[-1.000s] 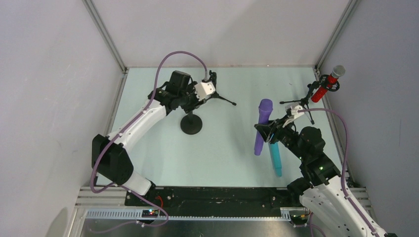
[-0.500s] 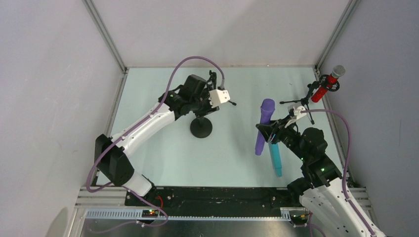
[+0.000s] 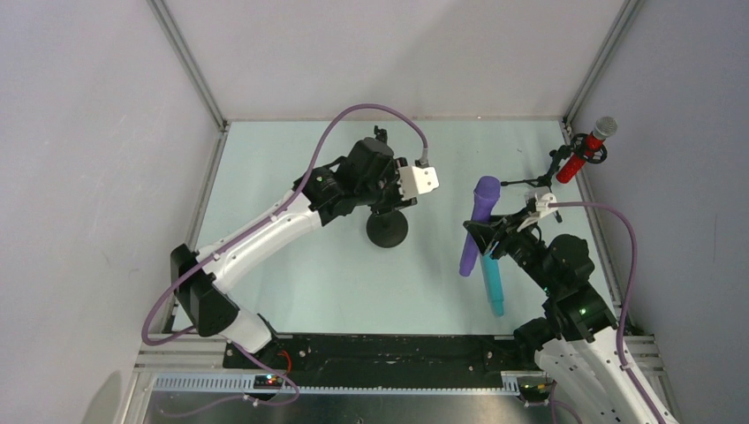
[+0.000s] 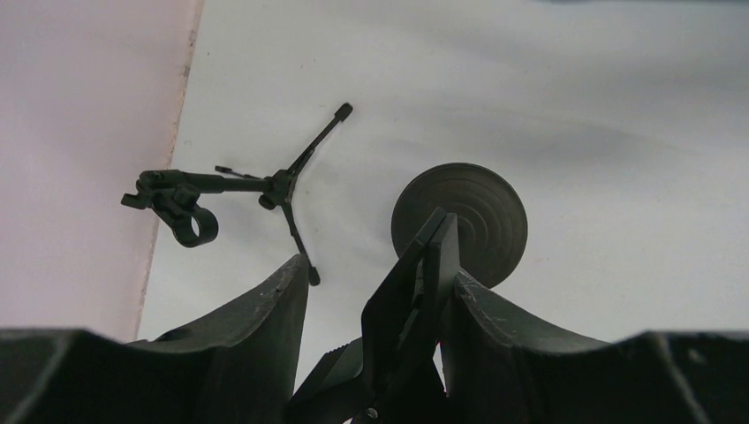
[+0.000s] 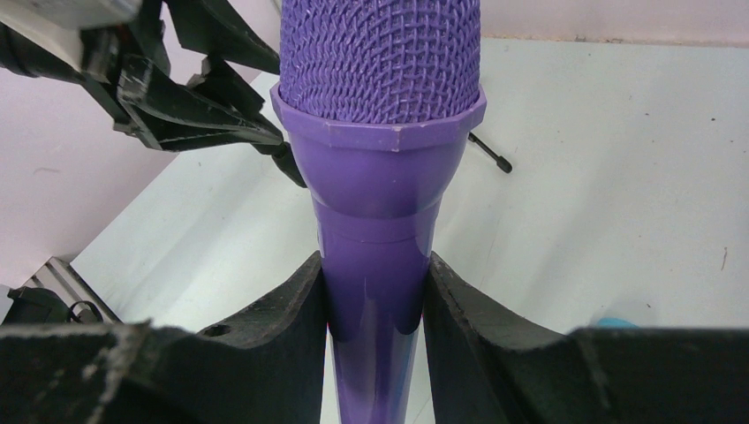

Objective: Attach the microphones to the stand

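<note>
My right gripper [image 3: 485,238] is shut on the purple microphone [image 3: 477,219] and holds it tilted above the table; the right wrist view shows its body pinched between my fingers [image 5: 375,283], mesh head [image 5: 380,53] up. The teal microphone [image 3: 492,284] lies flat on the table under that arm. The red microphone [image 3: 578,157] sits clipped in a tripod stand at the back right. My left gripper [image 3: 393,196] grips the clip [image 4: 424,283] of a black round-base stand [image 3: 387,230], whose disc base [image 4: 459,221] shows below my fingers.
A second black tripod stand [image 4: 230,190] with a bare ring clip stands near the back wall, mostly hidden by my left arm in the top view. White walls and metal frame posts [image 3: 190,66] enclose the pale green table [image 3: 291,274].
My left gripper has moved to the right, carrying the round-base stand towards the table's middle. My right gripper with the purple microphone stayed almost in place.
</note>
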Tool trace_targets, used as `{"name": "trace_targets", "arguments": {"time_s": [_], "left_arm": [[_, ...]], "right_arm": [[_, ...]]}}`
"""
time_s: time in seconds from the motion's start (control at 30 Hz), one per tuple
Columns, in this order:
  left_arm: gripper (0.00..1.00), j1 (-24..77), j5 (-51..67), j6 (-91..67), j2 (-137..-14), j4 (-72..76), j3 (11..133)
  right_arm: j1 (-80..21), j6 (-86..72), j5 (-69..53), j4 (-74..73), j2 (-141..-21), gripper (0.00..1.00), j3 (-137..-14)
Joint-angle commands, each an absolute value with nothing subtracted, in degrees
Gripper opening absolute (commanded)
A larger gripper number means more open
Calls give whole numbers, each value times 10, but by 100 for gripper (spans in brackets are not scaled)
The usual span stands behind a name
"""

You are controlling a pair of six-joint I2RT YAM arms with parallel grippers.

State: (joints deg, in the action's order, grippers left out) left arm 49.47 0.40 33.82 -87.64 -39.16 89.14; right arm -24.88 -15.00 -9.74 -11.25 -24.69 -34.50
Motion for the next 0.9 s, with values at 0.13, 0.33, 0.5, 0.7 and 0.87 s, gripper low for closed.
{"name": "trace_targets", "arguments": {"time_s": [0.13,0.33,0.5,0.7,0.87], "left_arm": [[0,515,34,249,-884,-365,931],[0,534,33,247,-900,-381,925],[0,551,53,253,-919,-388,925],[0,581,10,274,-941,-391,917],[1,595,20,301,-944,-391,906]], "right_arm": [[-243,-158,-104,-106,-241,0,-345],[-242,-160,-103,-107,-247,0,-345],[-242,-164,-106,-106,-258,0,-345],[-241,-163,-104,-110,-261,0,-345],[-241,-162,-101,-113,-262,0,-345]]}}
